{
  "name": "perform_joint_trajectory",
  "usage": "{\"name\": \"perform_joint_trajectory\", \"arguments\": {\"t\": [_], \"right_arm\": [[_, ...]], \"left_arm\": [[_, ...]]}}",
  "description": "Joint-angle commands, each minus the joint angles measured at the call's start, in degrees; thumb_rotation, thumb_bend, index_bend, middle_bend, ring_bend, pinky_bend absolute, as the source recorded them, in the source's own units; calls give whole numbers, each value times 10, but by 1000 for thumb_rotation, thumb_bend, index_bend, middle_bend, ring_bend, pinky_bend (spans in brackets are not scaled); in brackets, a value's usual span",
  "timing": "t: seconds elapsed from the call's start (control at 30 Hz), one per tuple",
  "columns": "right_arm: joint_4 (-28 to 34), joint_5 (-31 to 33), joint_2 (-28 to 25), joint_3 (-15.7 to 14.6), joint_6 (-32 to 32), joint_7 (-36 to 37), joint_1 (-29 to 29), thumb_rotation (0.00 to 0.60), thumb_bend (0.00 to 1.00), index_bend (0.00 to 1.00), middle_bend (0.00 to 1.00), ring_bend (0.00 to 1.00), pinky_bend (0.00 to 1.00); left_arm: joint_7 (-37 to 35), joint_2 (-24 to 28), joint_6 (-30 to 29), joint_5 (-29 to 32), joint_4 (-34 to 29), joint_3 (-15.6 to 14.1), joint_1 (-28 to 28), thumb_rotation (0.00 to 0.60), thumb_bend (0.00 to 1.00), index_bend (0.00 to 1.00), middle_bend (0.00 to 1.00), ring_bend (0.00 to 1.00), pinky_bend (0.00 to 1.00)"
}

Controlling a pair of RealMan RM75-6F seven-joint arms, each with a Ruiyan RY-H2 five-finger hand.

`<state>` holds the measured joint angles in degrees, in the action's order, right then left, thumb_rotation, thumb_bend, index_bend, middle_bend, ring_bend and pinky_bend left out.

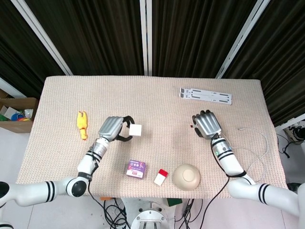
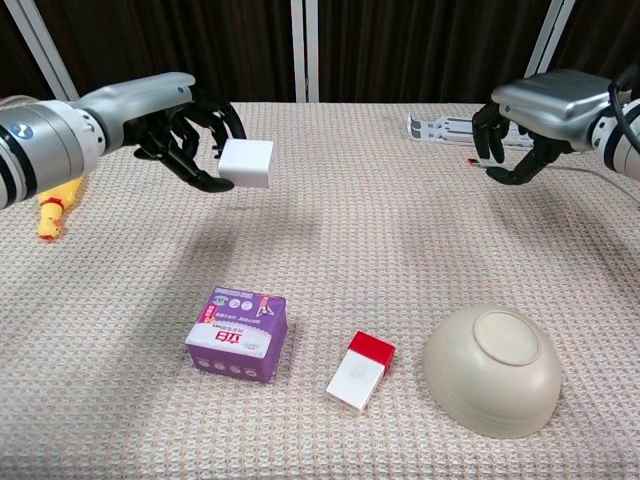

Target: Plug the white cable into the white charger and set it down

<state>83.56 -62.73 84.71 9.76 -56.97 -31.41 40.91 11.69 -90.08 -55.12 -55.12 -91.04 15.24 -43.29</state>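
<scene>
Woven tabletop, open centre, left hand lifting white charger

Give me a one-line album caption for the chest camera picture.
Left hand holds a white charger in the air while the right hand pinches the white cable's plug opposite it.
</scene>
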Motion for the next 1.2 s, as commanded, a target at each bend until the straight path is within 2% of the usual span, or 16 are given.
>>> {"name": "perform_joint_trajectory", "arguments": {"t": [0.03, 0.3, 0.53, 0.63, 0.83, 1.2], "right_arm": [[63, 18, -44, 12, -5, -40, 8, 600, 999, 653, 587, 360, 426], [161, 54, -76, 25, -36, -143, 37, 600, 1000, 651, 611, 380, 432], [202, 116, -48, 40, -65, -235, 79, 600, 1000, 651, 607, 384, 435], [205, 150, -26, 47, -81, -269, 100, 600, 1000, 649, 605, 384, 435], [179, 195, 19, 52, -91, -293, 134, 600, 1000, 648, 605, 384, 435], [150, 225, 65, 60, -108, -305, 174, 600, 1000, 649, 605, 391, 435]], "left_arm": [[17, 14, 0, 20, -19, 11, -9, 600, 346, 560, 465, 732, 942], [50, 32, 6, 90, -49, 36, -38, 600, 348, 560, 468, 732, 942], [60, 34, 18, 159, -64, 51, -65, 600, 348, 560, 468, 732, 942], [54, 35, 20, 177, -71, 56, -72, 600, 348, 560, 469, 732, 942], [39, 38, 19, 205, -80, 64, -80, 600, 349, 560, 474, 732, 943], [57, 37, -7, 249, -86, 61, -104, 600, 350, 560, 474, 733, 944]]}}
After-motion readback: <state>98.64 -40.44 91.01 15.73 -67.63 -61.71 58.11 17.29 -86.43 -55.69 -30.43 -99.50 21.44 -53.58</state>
